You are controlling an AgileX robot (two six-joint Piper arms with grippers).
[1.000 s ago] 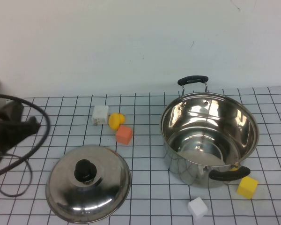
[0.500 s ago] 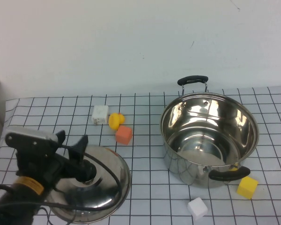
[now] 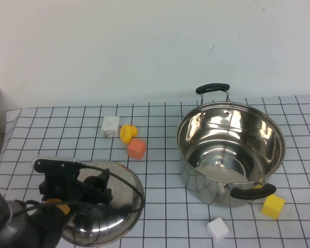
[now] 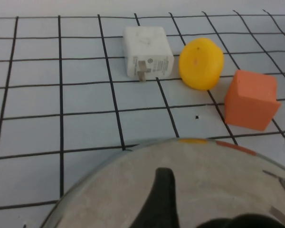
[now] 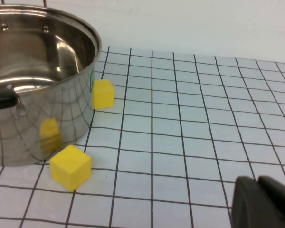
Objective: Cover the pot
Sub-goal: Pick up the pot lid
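The pot [image 3: 231, 150], shiny steel with two black handles, stands uncovered at the right of the table; its wall also fills the left side of the right wrist view [image 5: 38, 80]. Its domed steel lid [image 3: 111, 204] lies flat at the front left. My left gripper [image 3: 96, 185] hangs low over the lid, open, one finger on each side of the black knob [image 4: 247, 222]. One dark finger [image 4: 164, 194] shows against the lid's dome [image 4: 204, 171]. My right gripper [image 5: 258, 190] is shut and empty, over the table right of the pot.
A white plug adapter [image 3: 110, 126], a yellow piece [image 3: 127, 133] and an orange block [image 3: 137, 148] lie behind the lid. A yellow block [image 3: 273, 205] and a white block [image 3: 217, 229] sit in front of the pot. Another yellow block [image 5: 103, 94] sits by its wall.
My left arm has swung in from the left edge to over the lid and sunk toward the knob. Its gripper has gone from shut to open.
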